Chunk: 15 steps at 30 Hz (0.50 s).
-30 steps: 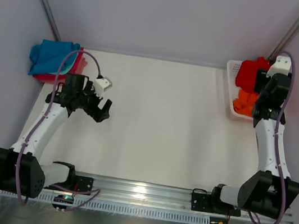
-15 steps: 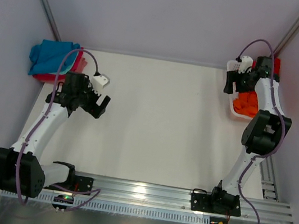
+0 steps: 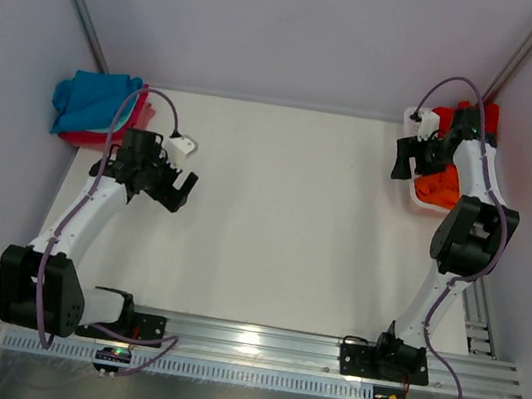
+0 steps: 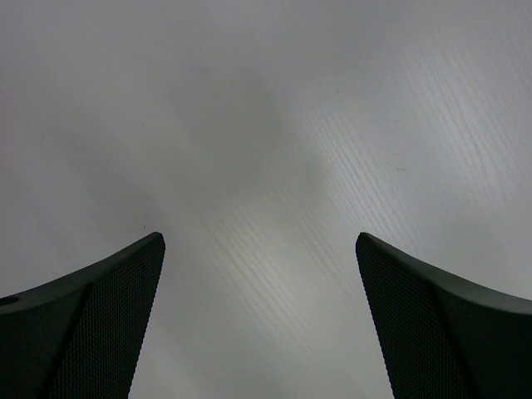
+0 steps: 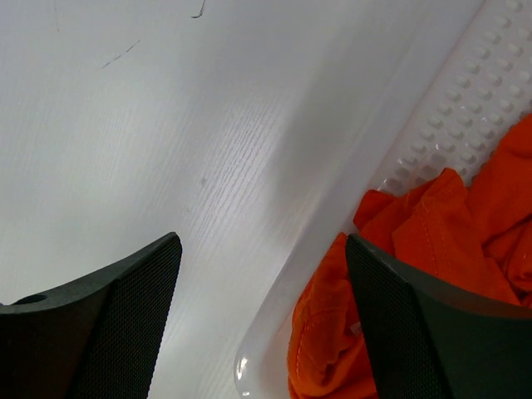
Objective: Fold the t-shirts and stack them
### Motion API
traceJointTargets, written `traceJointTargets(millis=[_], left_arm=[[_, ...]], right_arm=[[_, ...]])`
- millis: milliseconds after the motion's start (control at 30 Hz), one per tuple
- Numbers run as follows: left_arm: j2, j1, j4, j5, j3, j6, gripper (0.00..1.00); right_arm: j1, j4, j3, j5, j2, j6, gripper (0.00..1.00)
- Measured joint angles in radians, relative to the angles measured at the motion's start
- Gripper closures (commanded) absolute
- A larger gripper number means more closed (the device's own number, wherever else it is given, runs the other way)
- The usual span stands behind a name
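Note:
A folded stack of t-shirts lies at the table's far left corner, a teal-blue one (image 3: pixel 92 101) on top of pink and red ones (image 3: pixel 104 137). A bright orange t-shirt (image 3: pixel 440 185) (image 5: pixel 432 274) and a red one (image 3: pixel 452 122) sit crumpled in the white mesh basket (image 3: pixel 417 194) at the far right. My right gripper (image 3: pixel 409 161) (image 5: pixel 262 241) is open, straddling the basket's left rim (image 5: pixel 332 249), one finger over the orange cloth and nothing held. My left gripper (image 3: pixel 178 191) (image 4: pixel 259 237) hangs open over bare table, right of the stack.
The white table (image 3: pixel 284 213) is bounded by grey walls at the back and both sides. A metal rail (image 3: pixel 254 339) with both arm bases runs along the near edge.
The right arm has stretched out, and its gripper has come from above the basket to its left rim with the jaws wider. The left gripper has shifted slightly.

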Motion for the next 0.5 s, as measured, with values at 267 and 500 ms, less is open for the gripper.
traceJointTargets(millis=[267, 500], left_arm=[[0.028, 0.000, 0.000, 0.000, 0.000, -0.003, 0.01], [0.039, 0.000, 0.000, 0.001, 0.000, -0.014, 0.01]], right_arm=[[0.000, 0.061, -0.126, 0.148, -0.197, 0.050, 0.17], [-0.001, 0.143, -0.262, 0.294, -0.350, 0.072, 0.19]])
